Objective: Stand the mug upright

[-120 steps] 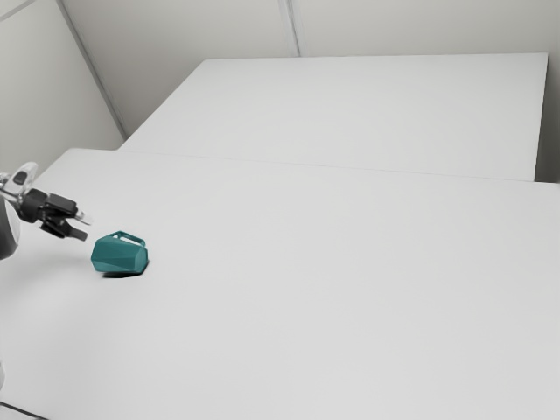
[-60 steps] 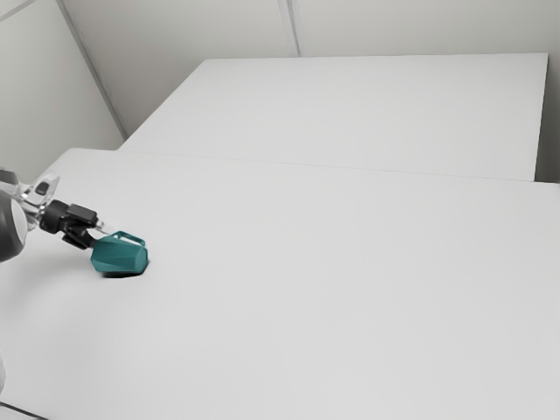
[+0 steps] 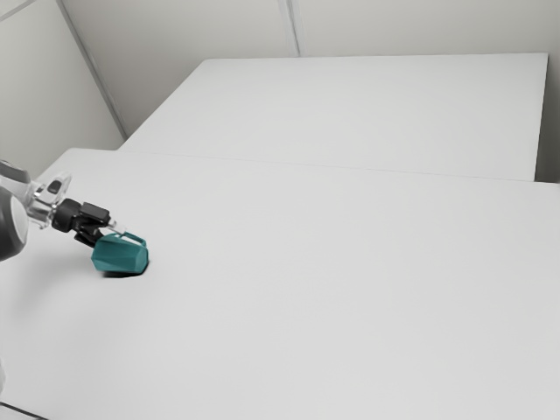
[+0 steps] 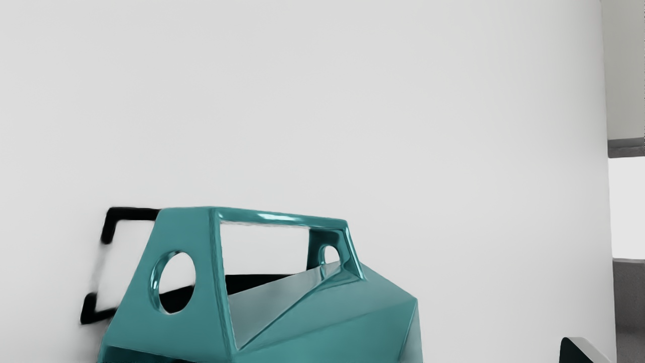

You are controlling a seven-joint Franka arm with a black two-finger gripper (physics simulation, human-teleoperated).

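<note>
The black gripper [image 3: 112, 234] is at the upper left edge of the teal mug [image 3: 121, 255] in the exterior view, its fingers open. One fingertip shows beside the handle; the other is partly hidden behind the mug. The faceted mug lies on its side on the white table, handle [image 3: 133, 237] upward. In the wrist view the mug [image 4: 322, 322] is close to the gripper [image 4: 322, 355], its handle standing up. One fingertip [image 4: 579, 352] appears well apart from the mug's body there. Contact between finger and mug cannot be told.
The white table [image 3: 332, 289] extends around the mug, with another white surface [image 3: 376, 109] beyond its far edge. A dark cable [image 3: 22, 410] lies at the exterior view's lower left.
My hand has moved toward the exterior view's right and slightly down, reaching the mug's upper left edge. The mug stays on its side, with no clear shift.
</note>
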